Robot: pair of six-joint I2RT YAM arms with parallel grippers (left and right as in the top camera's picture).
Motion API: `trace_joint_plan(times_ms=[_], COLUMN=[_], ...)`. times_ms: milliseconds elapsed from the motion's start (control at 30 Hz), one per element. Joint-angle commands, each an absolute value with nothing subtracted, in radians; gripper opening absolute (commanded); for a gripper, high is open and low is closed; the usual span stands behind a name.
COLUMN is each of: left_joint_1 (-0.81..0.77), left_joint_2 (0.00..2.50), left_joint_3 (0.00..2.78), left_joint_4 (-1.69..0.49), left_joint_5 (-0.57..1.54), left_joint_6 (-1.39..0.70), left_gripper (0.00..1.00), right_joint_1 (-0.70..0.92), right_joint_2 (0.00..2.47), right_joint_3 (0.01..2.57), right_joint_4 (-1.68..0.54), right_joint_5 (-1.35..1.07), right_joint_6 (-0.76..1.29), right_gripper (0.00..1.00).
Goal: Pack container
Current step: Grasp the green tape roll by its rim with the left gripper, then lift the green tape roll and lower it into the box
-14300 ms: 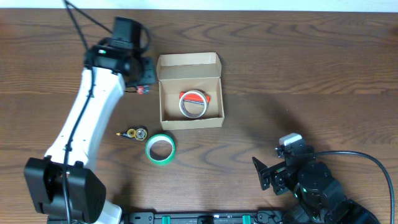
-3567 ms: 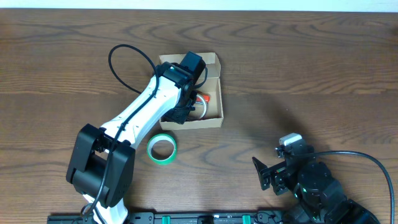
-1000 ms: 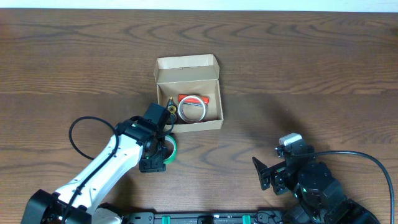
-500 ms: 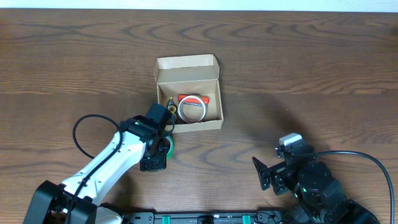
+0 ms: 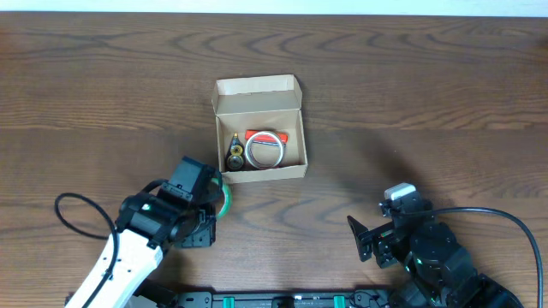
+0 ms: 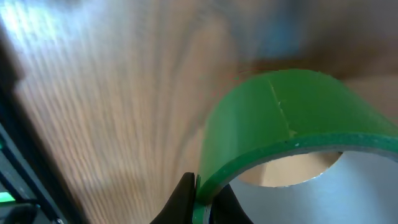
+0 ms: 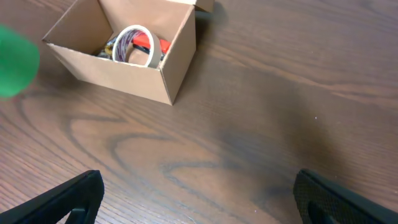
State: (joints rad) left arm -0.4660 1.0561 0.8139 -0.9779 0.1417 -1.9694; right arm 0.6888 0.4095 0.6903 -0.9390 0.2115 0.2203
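Ideally, the left claw (image 6: 200,194), pinching the green tape roll (image 6: 283,118) by its wall, should lift clear of the tabletop (image 5: 402,94) before crossing into the box (image 5: 265,174).

A roll of green tape (image 6: 292,118) filled the lower right of the close, blurred view. Its outer band arched up from the bottom centre toward the right, a thin seam line crossed the green face, and the pale grey inner core showed beneath the arch. At the bottom edge the gripper (image 6: 200,196) was pinched on the roll's wall, one dark finger (image 6: 179,200) outside and the other inside. Behind lay the wood-grain tabletop (image 6: 112,106), out of focus, with a dark strip down the left edge.
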Motion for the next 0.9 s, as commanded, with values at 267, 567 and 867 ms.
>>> trace_joint_plan(times_ms=[267, 567, 867], left_joint_1=[-0.465, -0.465, -0.457], left_joint_2=[1.422, 1.675, 1.78], left_joint_3=[1.369, 1.452, 1.452], left_joint_4=[-1.026, -1.0, -0.982], left_joint_5=[0.031, 0.112, 0.128], left_joint_6=[-1.72, -1.72, -1.732], left_gripper=[0.06, 0.06, 0.05], right_joint_1=[0.694, 0.694, 0.694], right_joint_2=[0.403, 0.403, 0.403], right_joint_3=[0.69, 0.69, 0.69], right_joint_4=[-0.939, -0.939, -0.939], right_joint_5=[0.221, 0.221, 0.221], right_joint_6=[0.231, 0.231, 0.231], right_gripper=[0.99, 0.99, 0.99])
